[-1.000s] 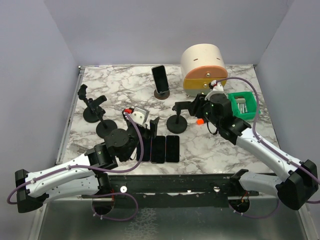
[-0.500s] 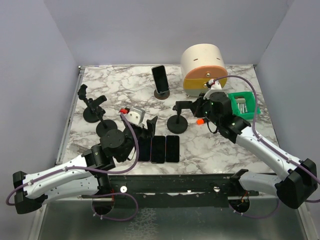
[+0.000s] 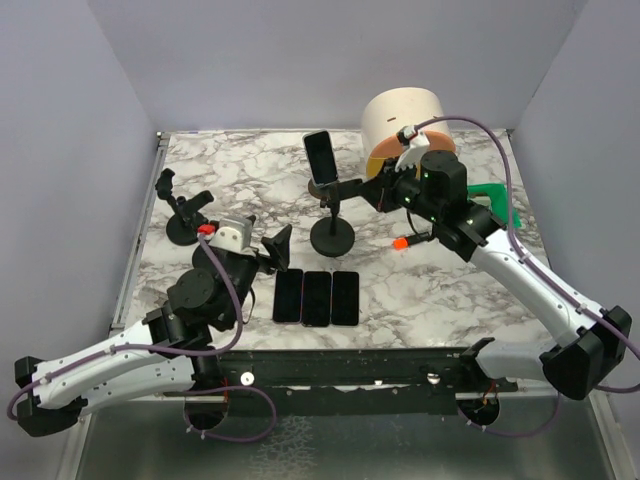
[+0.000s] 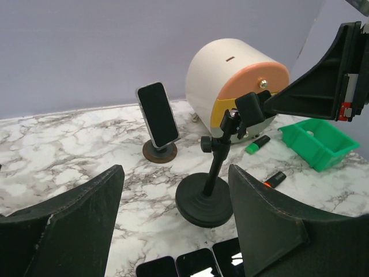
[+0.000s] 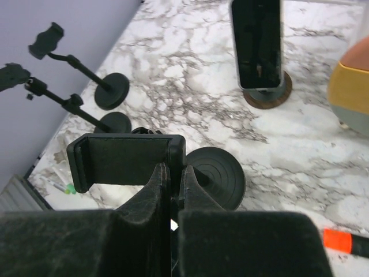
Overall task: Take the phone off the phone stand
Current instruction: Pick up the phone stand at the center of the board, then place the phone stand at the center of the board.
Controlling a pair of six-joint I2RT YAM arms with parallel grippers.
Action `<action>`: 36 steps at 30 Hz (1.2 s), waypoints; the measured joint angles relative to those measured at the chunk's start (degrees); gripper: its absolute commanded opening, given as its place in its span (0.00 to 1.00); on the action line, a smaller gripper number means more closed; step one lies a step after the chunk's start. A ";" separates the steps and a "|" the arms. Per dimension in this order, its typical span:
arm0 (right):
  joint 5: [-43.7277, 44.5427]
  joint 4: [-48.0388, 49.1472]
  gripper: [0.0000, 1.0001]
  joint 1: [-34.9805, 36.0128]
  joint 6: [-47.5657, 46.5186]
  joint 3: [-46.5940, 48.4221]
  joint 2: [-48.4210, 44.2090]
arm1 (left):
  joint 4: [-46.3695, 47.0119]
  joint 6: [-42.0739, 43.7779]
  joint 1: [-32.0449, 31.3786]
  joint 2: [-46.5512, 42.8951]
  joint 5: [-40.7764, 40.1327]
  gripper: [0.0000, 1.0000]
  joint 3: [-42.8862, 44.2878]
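Phone (image 3: pixel 320 157) still upright on its round stand (image 3: pixel 325 188), just beyond my right gripper (image 3: pixel 368 192), which has since pinched shut on the empty clamp stand (image 3: pixel 332 238) and moved it left: clearing, I reckon, not extraction; left gripper (image 3: pixel 276 250) gapes, retreated.

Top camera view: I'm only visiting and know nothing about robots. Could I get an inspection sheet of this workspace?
Surface: marble table, flat.
Job's things: phone upright in its phone stand, far centre; not yet removed.
Clutter: empty stand; two more stands on the left; three flat phones; cream drum; green bin; orange-tipped marker.
Pincers: left pincer open, holding nothing; right pincer shut, tips at the empty stand's clamp.
Cables: purple cables loop along both arms.
Surroundings: plain lilac walls; nothing else seen.
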 measured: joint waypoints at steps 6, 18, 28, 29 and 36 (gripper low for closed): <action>-4.00 1.11 0.01 2.45 -0.39 4.59 5.29 | 2.08 0.52 0.00 -3.48 -2.80 0.73 -0.94; -6.01 10.16 0.00 8.63 -0.94 13.60 22.53 | 6.40 3.48 0.04 -10.54 -8.22 0.73 -3.15; -4.98 18.10 0.00 10.91 -1.40 30.91 41.70 | 7.34 4.50 0.90 -11.32 -9.20 0.73 -3.28; -4.90 18.10 0.01 11.08 -1.40 32.70 43.36 | 7.32 4.46 1.27 -11.52 -9.20 0.73 -3.30; -4.74 17.99 0.00 12.39 -1.38 47.43 56.06 | 7.30 3.52 3.50 -12.13 -9.07 0.73 -3.30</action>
